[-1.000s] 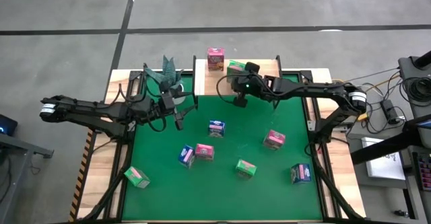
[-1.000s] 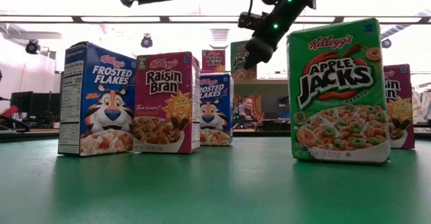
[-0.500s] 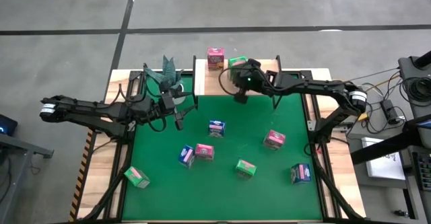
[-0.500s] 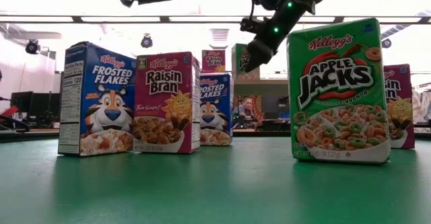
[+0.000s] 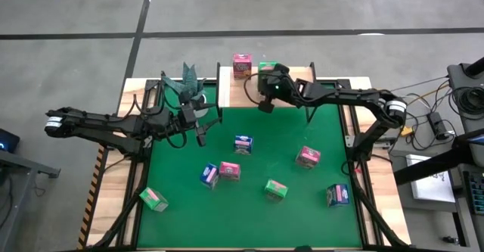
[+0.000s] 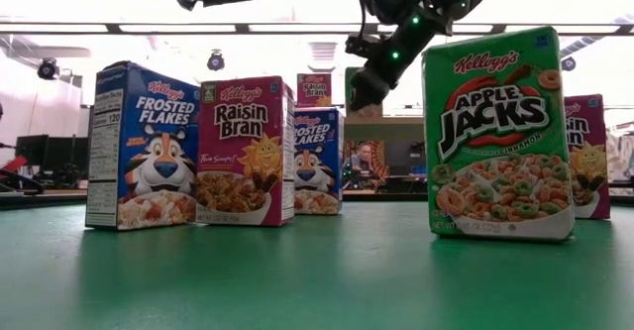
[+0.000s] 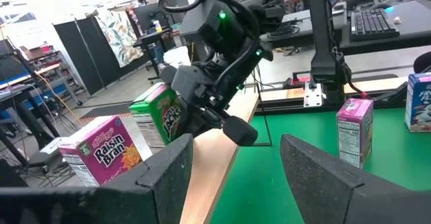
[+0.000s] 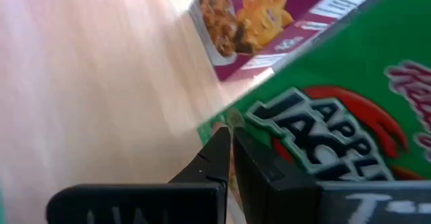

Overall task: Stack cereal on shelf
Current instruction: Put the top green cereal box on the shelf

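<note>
The shelf is a pale board at the mat's far edge. A pink cereal box and a green one stand side by side on it. My right gripper is shut at the green box's near side; the right wrist view shows that box right at the fingertips and the pink box beyond. Several more boxes stand loose on the green mat. My left gripper waits open over the mat's left part, seen open in its wrist view. My right gripper meets the green box's printed front near a lower corner with the tips of its shut fingers. It comes from the table's right side, slanting down. The box stands on the shelf board.
Loose boxes on the mat: blue, blue, pink, green, pink, blue, green. A green plant stands left of the shelf. Open mat lies between the shelf and the boxes.
My right gripper has moved toward the far edge and a little left, staying low over the shelf. The green box has slid along the shelf board toward the far edge but still stands a little nearer than the pink box.
</note>
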Controlling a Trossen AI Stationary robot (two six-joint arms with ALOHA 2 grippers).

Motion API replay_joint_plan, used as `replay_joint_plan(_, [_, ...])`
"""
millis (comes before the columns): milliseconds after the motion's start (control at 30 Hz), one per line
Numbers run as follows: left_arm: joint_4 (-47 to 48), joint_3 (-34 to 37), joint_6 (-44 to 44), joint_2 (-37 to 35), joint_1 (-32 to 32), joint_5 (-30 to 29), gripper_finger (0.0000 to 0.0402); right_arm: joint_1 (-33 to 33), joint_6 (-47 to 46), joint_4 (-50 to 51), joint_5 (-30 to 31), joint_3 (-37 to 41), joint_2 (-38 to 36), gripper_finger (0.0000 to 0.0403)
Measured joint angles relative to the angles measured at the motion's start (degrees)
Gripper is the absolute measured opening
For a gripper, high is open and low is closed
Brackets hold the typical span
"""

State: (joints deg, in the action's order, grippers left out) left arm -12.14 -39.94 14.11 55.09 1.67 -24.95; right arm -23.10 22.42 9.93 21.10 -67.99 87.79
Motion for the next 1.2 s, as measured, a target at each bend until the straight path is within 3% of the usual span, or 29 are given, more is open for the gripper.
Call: replay_joint_plan(1200, [0.02, -0.02, 0.20, 0.00, 0.00, 0.00, 0.0207, -3.83, 7.00, 3.79, 0.44, 0.02, -0.68, 0.0009])
